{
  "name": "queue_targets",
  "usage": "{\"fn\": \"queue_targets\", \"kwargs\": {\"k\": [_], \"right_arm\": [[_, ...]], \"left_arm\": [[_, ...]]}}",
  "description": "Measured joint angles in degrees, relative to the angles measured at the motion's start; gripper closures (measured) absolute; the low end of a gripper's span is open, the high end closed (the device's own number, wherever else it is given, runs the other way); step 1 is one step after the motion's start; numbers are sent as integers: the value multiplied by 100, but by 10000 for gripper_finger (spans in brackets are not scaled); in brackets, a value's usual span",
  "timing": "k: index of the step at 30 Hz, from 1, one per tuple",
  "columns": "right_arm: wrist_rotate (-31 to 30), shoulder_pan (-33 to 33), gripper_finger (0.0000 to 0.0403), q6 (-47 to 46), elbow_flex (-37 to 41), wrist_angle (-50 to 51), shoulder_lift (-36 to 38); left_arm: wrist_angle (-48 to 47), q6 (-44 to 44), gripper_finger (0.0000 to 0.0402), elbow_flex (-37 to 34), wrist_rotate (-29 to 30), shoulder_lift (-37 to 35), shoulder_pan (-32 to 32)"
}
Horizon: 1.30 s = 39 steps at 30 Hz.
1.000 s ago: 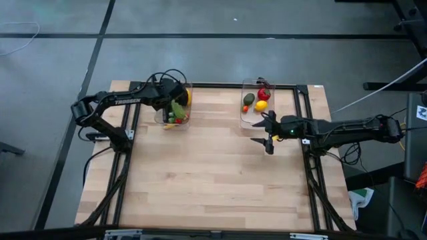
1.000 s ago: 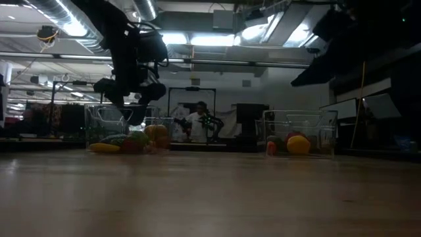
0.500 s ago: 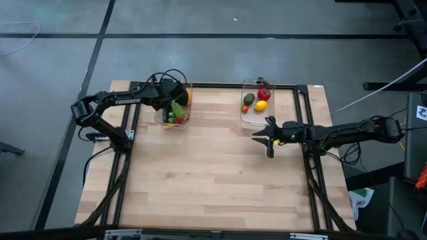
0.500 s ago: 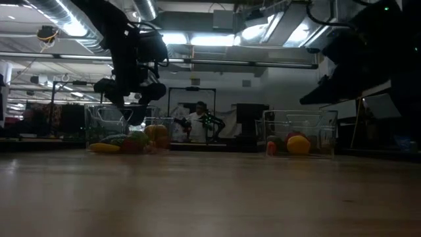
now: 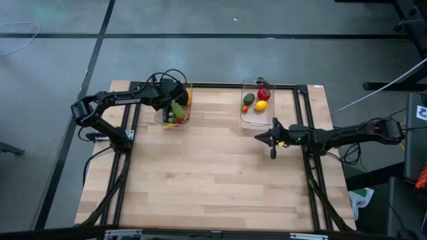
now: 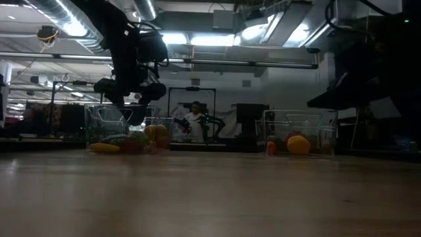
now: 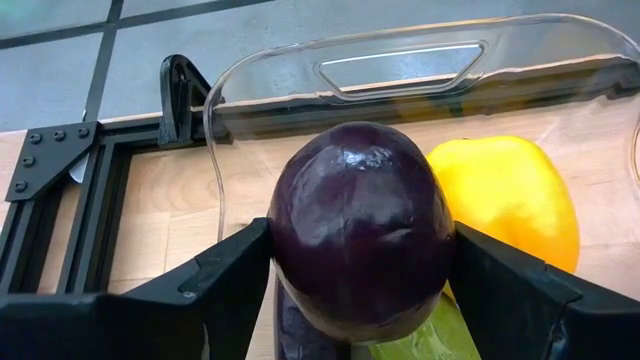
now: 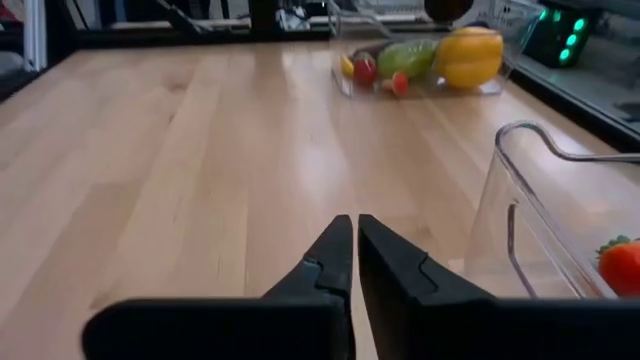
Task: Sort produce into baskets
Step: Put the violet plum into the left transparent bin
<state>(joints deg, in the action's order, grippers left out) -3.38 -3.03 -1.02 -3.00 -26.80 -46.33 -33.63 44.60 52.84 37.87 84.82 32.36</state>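
Since a second ago the right gripper (image 5: 260,137) has brought its fingers (image 8: 335,262) together, and they now stand closed on nothing, a little above the bare wood of the table (image 5: 213,187) just in front of the right-hand basket (image 5: 256,107); the arm has also drawn slightly back toward the table's right edge. That clear basket sits at the far edge, right of centre, and holds a red tomato (image 5: 264,94), a yellow lemon (image 5: 261,105), a green avocado (image 5: 249,99) and a tiny orange piece (image 5: 245,108). The left gripper (image 7: 360,300) has not shifted: it hangs over the left-hand basket (image 5: 175,123), which sits at the far edge left of centre, with its two fingers clamped on the sides of a purple eggplant (image 7: 360,240). Right beside the eggplant in the wrist view is a yellow pepper (image 7: 510,195), and below it a green piece shows, only partly visible. From above, the left basket also shows green, yellow and small red pieces (image 5: 177,120) crowded together. In the low view a person (image 6: 195,120) stands in the room well beyond the table.
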Motion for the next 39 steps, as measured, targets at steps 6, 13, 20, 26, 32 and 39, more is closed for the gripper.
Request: {"fn": "queue_targets", "kwargs": {"k": [6, 13, 20, 26, 32, 39], "right_arm": [[21, 0, 398, -59, 231, -187, 305], [-49, -1, 393, -122, 239, -76, 567], [-109, -2, 391, -83, 246, 13, 1018], [-225, -2, 391, 28, 249, 182, 1631], [-606, 0, 391, 48, 251, 753, 2266], [-666, -1, 391, 212, 253, 977, 2929]], "left_arm": [[0, 0, 123, 0, 2, 0, 0], [-3, -2, 123, 1, 0, 0, 0], [-26, -1, 123, 2, 0, 0, 0], [-26, -2, 123, 2, 1, 0, 0], [-26, -1, 123, 2, 0, 0, 0], [-24, 16, 123, 2, 1, 0, 0]]}}
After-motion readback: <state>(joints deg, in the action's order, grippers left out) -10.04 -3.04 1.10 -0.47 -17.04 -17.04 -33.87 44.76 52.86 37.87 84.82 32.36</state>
